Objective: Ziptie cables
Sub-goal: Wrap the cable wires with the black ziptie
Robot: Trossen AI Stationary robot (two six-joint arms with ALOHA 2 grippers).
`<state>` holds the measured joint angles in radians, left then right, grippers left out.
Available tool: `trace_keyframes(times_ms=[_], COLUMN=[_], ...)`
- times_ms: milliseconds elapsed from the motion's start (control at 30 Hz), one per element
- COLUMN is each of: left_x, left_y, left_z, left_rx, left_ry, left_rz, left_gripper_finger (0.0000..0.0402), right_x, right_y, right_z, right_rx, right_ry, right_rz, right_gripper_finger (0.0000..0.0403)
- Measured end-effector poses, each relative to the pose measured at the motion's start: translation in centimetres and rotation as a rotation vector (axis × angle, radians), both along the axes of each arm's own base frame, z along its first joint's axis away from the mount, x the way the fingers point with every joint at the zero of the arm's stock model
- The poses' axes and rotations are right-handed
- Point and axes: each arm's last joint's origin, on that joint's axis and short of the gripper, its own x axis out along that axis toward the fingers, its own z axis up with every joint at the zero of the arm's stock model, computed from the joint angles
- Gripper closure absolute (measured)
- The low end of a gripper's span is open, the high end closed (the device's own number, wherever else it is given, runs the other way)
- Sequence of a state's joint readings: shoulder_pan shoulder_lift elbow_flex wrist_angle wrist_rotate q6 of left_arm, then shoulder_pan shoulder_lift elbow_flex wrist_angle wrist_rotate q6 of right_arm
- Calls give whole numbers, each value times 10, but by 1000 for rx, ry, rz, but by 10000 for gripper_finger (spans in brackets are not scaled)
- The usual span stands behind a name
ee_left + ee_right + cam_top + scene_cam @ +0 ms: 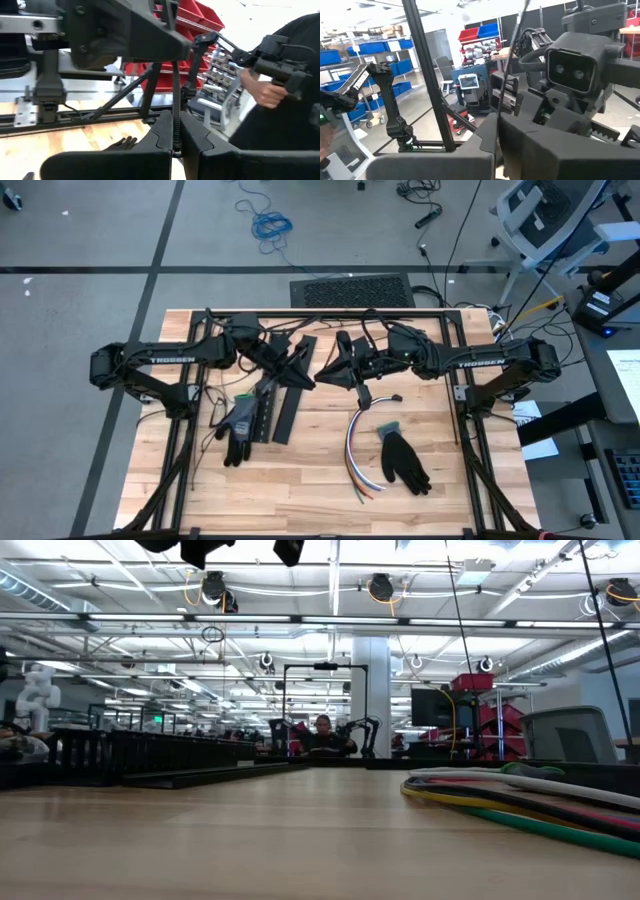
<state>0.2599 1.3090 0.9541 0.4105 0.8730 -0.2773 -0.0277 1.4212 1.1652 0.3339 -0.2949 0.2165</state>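
Cables: loose bundle of thin flexible wires point(357, 450), white, grey, orange, blue and green, lying in a curve on the pale wooden table point(300, 490), just beside a black fabric glove point(403, 460), well clear of both arms
Left gripper: point(176, 131) raised above the far middle of the table, fingers pressed together on a thin black ribbed zip tie strap point(176, 95) running up between them
Right gripper: point(496, 132) raised opposite the left one, close to it, fingers closed on a thin dark strand, probably the same tie
Handling: likely light, limp and springy; strands apt to fan apart and slide over each other; best gathered near the middle of the curve, where the wires run tightest together
Risk: pinching only some strands would leave the rest behind
High view only: both arms and the second black glove point(238, 428) on the left side
Low view only: bundle point(520, 802) seen edge-on, flat on the wood, a person seated far behind
Wrist views only: closed fingers and the tie
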Motion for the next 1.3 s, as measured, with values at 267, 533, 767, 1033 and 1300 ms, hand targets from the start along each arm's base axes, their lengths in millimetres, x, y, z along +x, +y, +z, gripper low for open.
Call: trace_keyframes(times_ms=[267,533,767,1033,1300], left_x=[2,-11,-53,-89,-85], left_y=[4,23,46,43,24], left_z=[-1,2,19,47,42], left_rx=[-103,-6,158,185,181], left_ry=[62,40,19,-88,-14], left_rz=[158,248,502,686,631], left_gripper_finger=[312,220,215,215,214], right_x=[0,0,-7,-11,-12], right_y=[-2,-7,-8,-22,-39], right_z=[0,-6,-10,-26,-12], right_rx=[-5,1,7,-250,-982], right_ry=[3,66,156,312,311], right_rz=[19,4,18,-306,-744], right_gripper_finger=[402,403,403,403,403])
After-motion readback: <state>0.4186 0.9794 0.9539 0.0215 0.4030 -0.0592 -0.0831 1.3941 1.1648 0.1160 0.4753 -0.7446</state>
